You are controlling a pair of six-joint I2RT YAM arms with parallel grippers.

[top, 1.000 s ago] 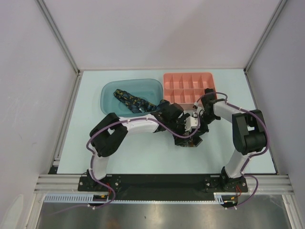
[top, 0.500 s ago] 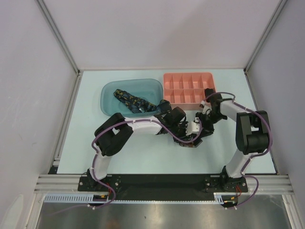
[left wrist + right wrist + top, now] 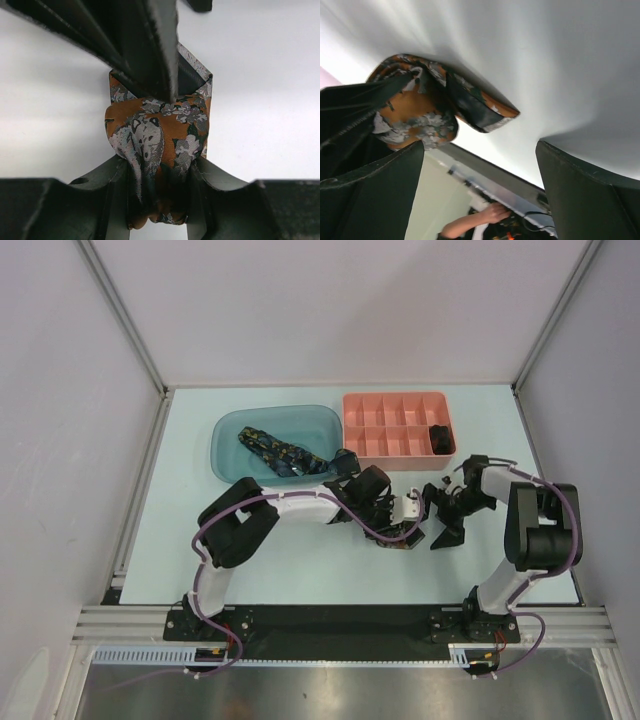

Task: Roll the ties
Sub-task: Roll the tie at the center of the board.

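We log the bundled tie [image 3: 157,135] as orange-brown with grey-white floral flecks | second tie [image 3: 280,452] navy, yellowish specks | rolled bundle [image 3: 438,436] dark | tub [image 3: 225,430] teal | tray [image 3: 395,395] salmon-pink | surface [image 3: 300,570] pale mint | fingers [image 3: 85,200] black

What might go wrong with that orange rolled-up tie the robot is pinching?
1. A loose flap of the orange tie sticks out of the roll, so it may unwind if the left hand lets go.
2. Only the left hand grips it; the right hand is open and apart, so the roll might slip or squash out of shape.
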